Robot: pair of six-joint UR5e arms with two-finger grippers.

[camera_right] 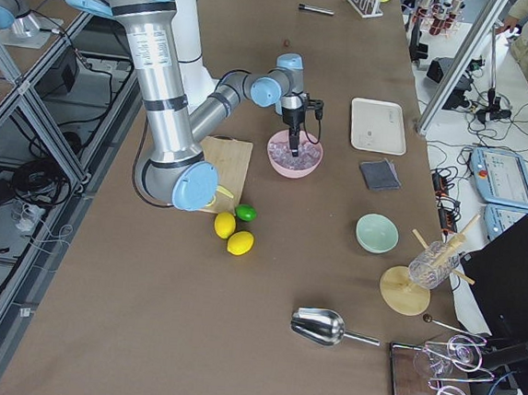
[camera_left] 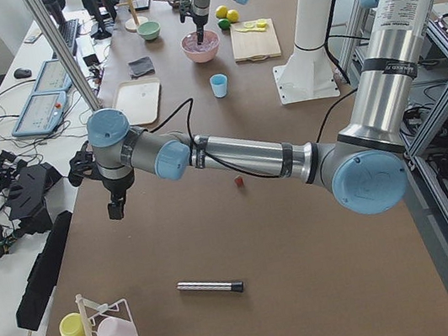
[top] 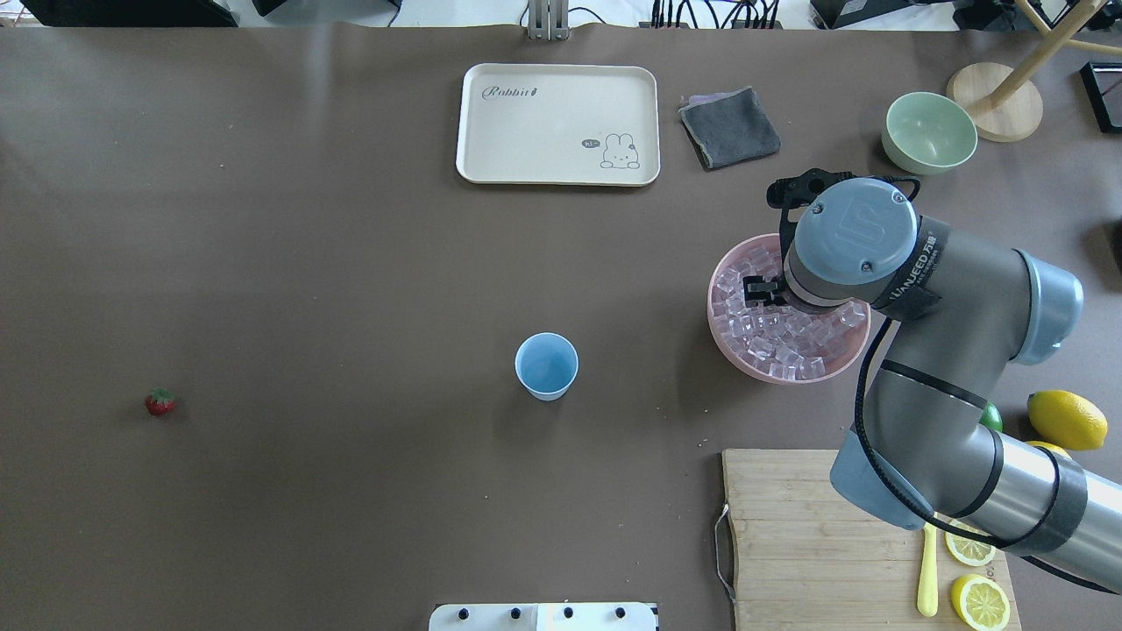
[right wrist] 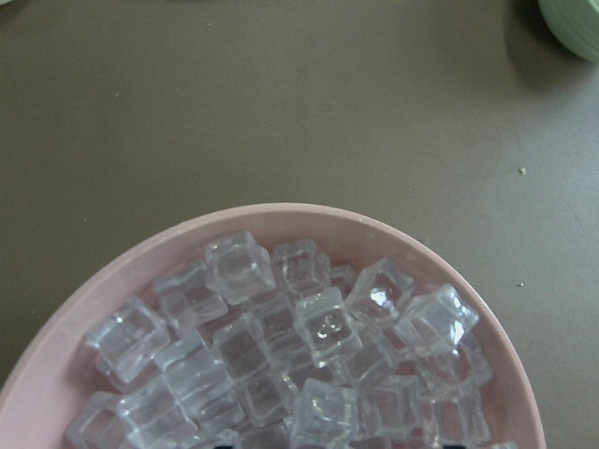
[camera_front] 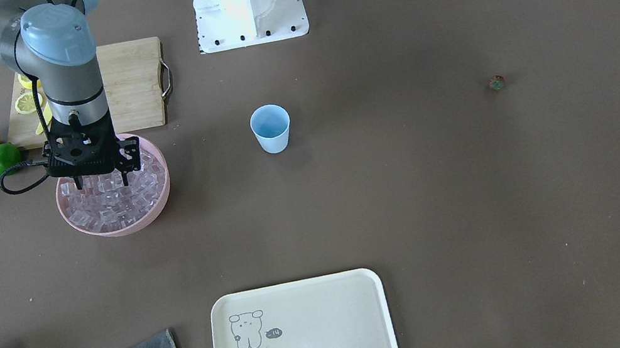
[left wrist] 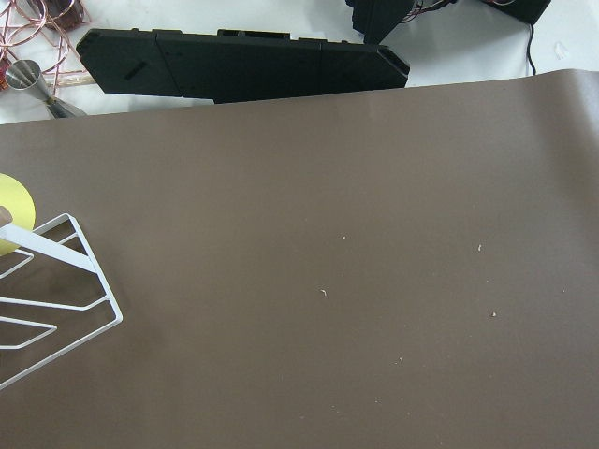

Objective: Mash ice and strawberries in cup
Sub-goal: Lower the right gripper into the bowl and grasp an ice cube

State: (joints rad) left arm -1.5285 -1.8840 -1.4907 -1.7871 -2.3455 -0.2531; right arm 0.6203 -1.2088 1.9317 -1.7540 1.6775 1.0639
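Read across the overhead view, the far left end of the table holds a steel muddler [camera_left: 211,286] lying flat; near it the left gripper [camera_left: 116,209] hangs over bare table beside a white wire rack [left wrist: 56,281], seen only from the side, so I cannot tell how its jaws stand; next comes the strawberry [top: 160,401], alone on the brown table [top: 307,263], well apart from everything else; the cup [top: 546,365] stands upright near the middle, mouth up, only its blue floor showing inside; beyond it at the far edge lies a cream tray [top: 557,123] with a rabbit print, and just right of that a folded grey cloth [top: 729,128]; further right a pink bowl [top: 720,346] is heaped with the ice [top: 780,346]; the right gripper [camera_front: 102,180] points straight down into it, jaws apart, fingertips among the top cubes; a pale green bowl [top: 929,133] sits behind; nearest the robot a wooden cutting board [top: 789,526] carries lemon slices [top: 980,600], with a lime [top: 990,416] and whole lemons [top: 1067,419] just beside it.
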